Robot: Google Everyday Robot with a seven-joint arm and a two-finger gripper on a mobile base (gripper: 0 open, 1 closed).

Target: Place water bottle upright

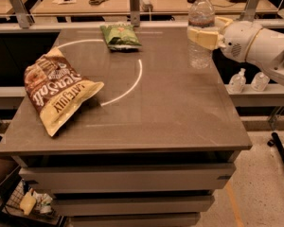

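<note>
The water bottle (199, 56) is clear ribbed plastic with a white cap. It is held upright near the far right edge of the grey table (180, 112). My gripper (210, 30) reaches in from the right on a white arm and is shut on the bottle at its middle. One pale finger (200, 36) crosses the front of the bottle, and the other sits behind it on the right. I cannot tell if the bottle's base touches the table.
A brown and yellow chip bag (59, 90) lies at the left of the table. A green bag (120, 36) lies at the far middle. Two small pump bottles (237, 81) stand on a lower ledge to the right. A bench with scissors (102, 0) runs behind.
</note>
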